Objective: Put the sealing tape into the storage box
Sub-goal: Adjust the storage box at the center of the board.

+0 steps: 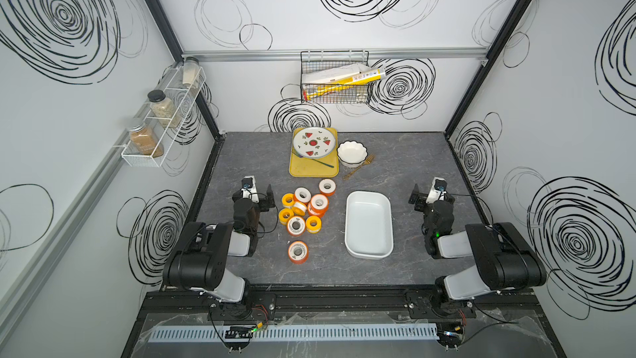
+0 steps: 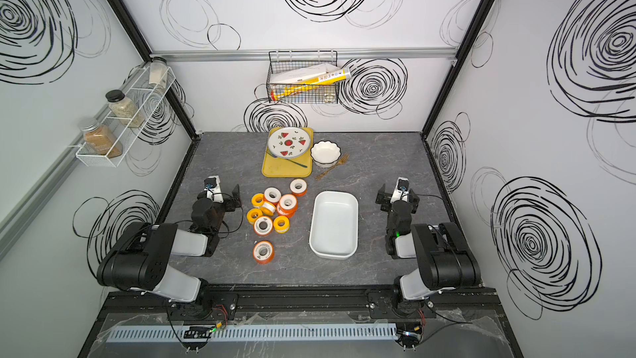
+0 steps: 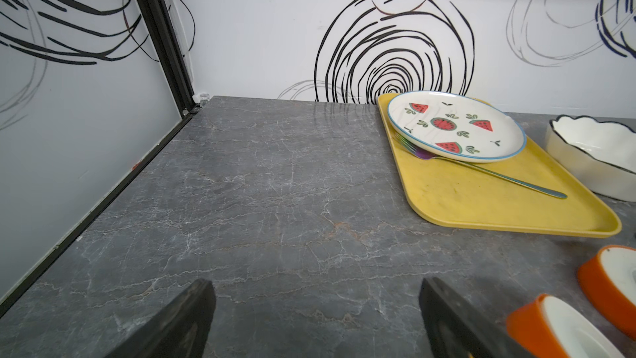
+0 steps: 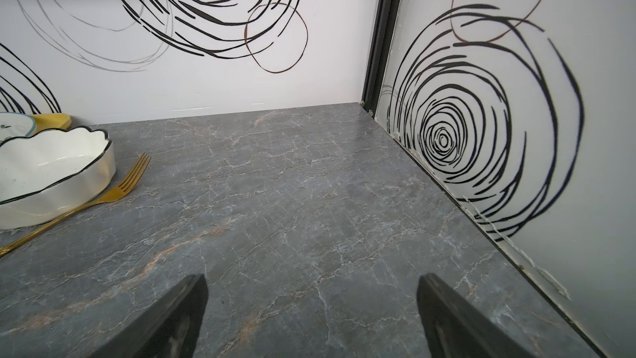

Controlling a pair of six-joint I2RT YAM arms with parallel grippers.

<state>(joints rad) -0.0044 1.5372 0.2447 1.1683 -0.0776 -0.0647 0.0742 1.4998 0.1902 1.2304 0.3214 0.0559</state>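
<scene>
Both spread wide and empty: left gripper at 9 o'clock of the sealing tape cluster, right gripper at 3 o'clock of the storage box. Tape lies apart from box rim, bare table between.

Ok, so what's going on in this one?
Nothing is being handled yet. The left gripper and right gripper are both open and empty, one at each side of the table. The sealing tape lies in a cluster of spools on the left gripper's side, with one spool apart nearer the front edge. The storage box sits empty beside them.
</scene>
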